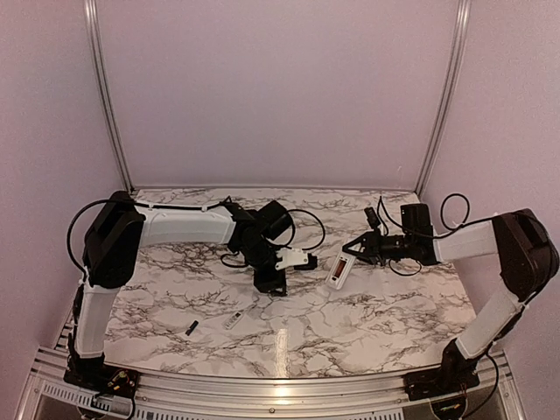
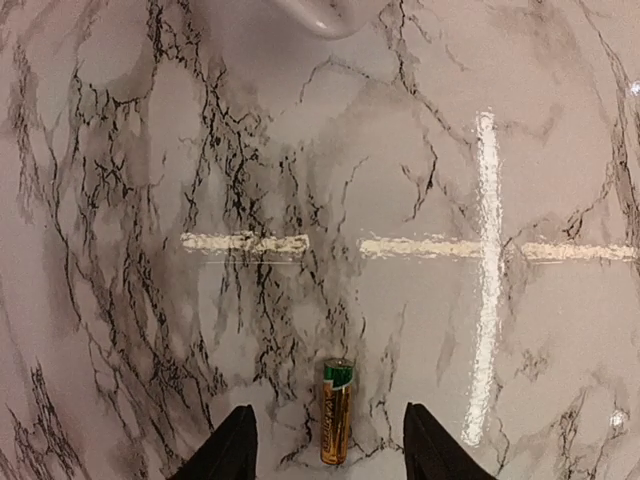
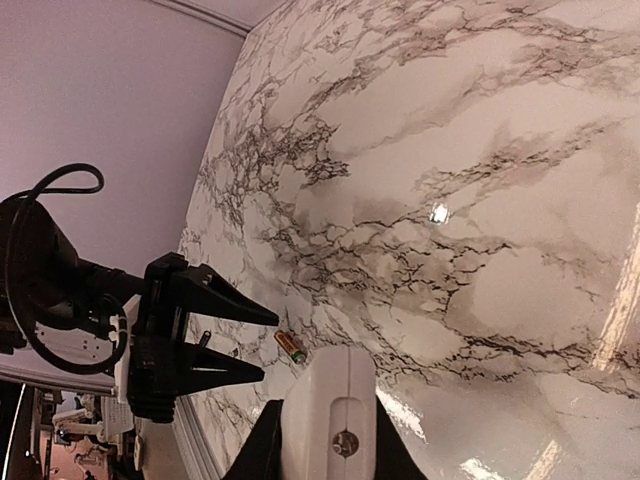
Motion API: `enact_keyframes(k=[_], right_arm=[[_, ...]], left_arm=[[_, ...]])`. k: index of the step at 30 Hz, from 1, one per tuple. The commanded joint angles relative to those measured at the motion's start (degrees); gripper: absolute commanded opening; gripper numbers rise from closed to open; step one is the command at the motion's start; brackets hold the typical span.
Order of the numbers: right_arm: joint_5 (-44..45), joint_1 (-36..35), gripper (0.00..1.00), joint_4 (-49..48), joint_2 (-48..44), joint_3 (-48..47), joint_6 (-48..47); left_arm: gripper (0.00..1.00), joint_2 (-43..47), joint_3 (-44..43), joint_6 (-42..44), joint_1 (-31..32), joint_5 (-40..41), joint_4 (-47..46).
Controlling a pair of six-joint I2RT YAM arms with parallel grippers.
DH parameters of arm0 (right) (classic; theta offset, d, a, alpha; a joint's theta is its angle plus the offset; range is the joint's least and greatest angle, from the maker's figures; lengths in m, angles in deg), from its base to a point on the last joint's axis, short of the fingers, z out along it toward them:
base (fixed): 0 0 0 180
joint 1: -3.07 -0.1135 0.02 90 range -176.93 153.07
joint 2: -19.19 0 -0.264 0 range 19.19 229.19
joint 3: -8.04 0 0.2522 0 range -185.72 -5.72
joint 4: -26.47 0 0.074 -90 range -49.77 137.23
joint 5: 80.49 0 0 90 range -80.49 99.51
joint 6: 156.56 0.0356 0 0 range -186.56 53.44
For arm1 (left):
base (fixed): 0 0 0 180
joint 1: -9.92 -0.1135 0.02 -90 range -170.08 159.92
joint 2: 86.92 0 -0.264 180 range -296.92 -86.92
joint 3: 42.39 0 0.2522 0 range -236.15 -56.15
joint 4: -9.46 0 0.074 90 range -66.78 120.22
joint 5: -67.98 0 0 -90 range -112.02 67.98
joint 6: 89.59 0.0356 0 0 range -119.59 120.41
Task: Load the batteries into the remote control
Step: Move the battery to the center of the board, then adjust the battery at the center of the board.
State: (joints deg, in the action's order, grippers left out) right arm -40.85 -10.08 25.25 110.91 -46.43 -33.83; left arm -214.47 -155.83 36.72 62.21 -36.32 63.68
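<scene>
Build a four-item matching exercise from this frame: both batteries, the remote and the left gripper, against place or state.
Things
1. golden battery
2. dark battery
3. remote control
4. left gripper

Place or state
A. clamped in the right gripper
B. lying alone on the table, front left
C. open, gripping nothing
D. lying on the table just below the open left fingers

Pairs: 1-D, 2-B, 3-A, 4-C
</scene>
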Motion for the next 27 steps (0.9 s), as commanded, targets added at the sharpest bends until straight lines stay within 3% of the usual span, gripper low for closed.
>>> enact_keyframes(k=[1, 7, 14, 27], right_arm=[[1.07, -1.25, 0.00, -1.67, 2.66, -4.20, -0.88], [1.93, -3.99, 0.00, -2.40, 6.97, -8.44, -1.19], [3.68, -7.75, 0.00, -3.79, 12.06, -13.17, -0.46], [5.10, -12.40, 0.00, -3.63, 19.90, -20.24, -0.44]], left_arm=[[0.53, 11.63, 7.70, -4.70, 0.19, 3.25, -6.28], [0.58, 23.08, 24.08, -11.13, 0.26, 10.68, -22.16], [0.58, 25.69, 34.83, -16.02, 0.72, 15.43, -32.55], [0.59, 21.72, 38.37, -18.43, 2.91, 17.29, -38.78]])
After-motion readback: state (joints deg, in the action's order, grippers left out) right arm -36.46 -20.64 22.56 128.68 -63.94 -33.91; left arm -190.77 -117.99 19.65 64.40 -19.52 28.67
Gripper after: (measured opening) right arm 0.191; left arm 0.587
